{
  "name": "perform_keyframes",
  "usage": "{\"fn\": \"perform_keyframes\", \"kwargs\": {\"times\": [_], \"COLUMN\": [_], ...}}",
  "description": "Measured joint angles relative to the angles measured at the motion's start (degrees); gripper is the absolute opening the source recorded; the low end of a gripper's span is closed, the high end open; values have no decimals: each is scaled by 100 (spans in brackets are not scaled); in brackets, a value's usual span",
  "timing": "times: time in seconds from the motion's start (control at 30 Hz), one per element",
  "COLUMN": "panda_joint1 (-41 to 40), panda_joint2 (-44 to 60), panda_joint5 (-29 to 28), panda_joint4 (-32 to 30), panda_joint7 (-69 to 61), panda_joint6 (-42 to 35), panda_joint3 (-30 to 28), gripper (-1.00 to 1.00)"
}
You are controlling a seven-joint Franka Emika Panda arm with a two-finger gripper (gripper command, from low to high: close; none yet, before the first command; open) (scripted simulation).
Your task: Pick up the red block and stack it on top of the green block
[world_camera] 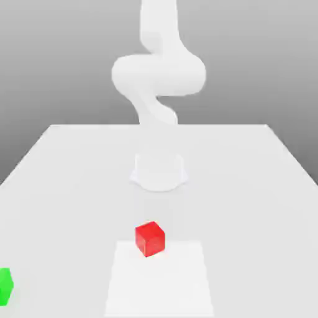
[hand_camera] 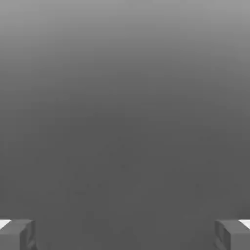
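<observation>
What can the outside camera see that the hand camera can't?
The exterior view has the red block on the white table, the green block at the table's edge on that view's left, and the white arm. The hand view has the pincer, wide open with nothing between its fingers. Both share a plain grey backdrop.

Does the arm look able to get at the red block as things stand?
Probably yes. The red block sits alone on the table, in front of the arm's base, with nothing on or beside it. The green block lies well off toward the exterior view's left. The fingers stand wide apart.
</observation>
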Motion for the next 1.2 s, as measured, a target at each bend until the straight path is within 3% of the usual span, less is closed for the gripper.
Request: {"fn": "perform_keyframes", "kwargs": {"times": [0.53,0.63,0.77,0.8,1.03,1.2], "panda_joint1": [441,552,150,21,-30,-7], "panda_joint2": [2850,4004,4949,5136,5172,4278], "panda_joint5": [-401,6,644,709,709,146], "panda_joint4": [-3083,-3304,-3232,-3207,-3203,-3334], "panda_joint7": [-2483,-3118,-3629,-3681,-3679,-3278], "panda_joint6": [2352,3250,4036,4196,4219,3458], "panda_joint3": [-882,-911,-351,-206,-154,-339], "gripper": [0,0,0,-100,-100,-100]}}
